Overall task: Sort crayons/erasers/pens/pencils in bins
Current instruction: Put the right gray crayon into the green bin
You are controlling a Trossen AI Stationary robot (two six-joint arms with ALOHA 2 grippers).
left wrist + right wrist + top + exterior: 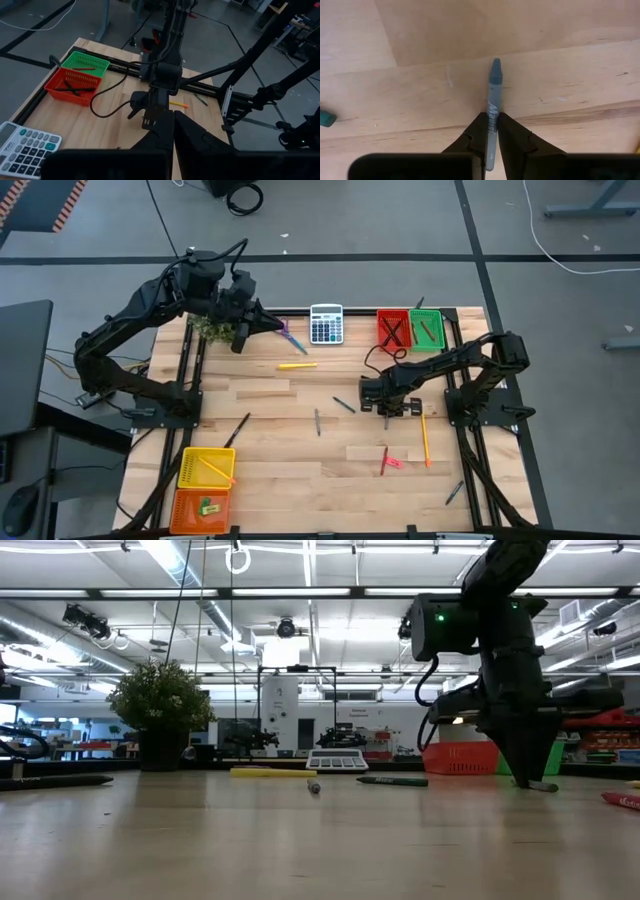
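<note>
A grey-blue crayon [493, 90] lies flat on the wooden table, right of centre. My right gripper [388, 412] points straight down over it and is shut on it; the low view shows the fingertips [528, 778] at the table top. My left gripper [262, 320] hangs raised over the far left of the table, next to a potted plant [213, 328], shut and holding nothing [172, 135]. The red bin [393, 330] and green bin [425, 330] stand at the far right, and the yellow bin [205, 467] and orange bin [200, 508] at the near left. My right gripper pinches the crayon's labelled body [492, 112], on the half away from its pointed tip, between its two fingers. The fingers come from above, pointing down, and lie across the crayon. The crayon lies flat on the table.
A calculator [326, 323] and purple scissors [292, 335] lie at the far edge. Also scattered on the table are a yellow pen [297, 365], several dark pens [343, 405], a pencil [424, 438], a red crayon [384, 460] and a pink eraser [394, 464].
</note>
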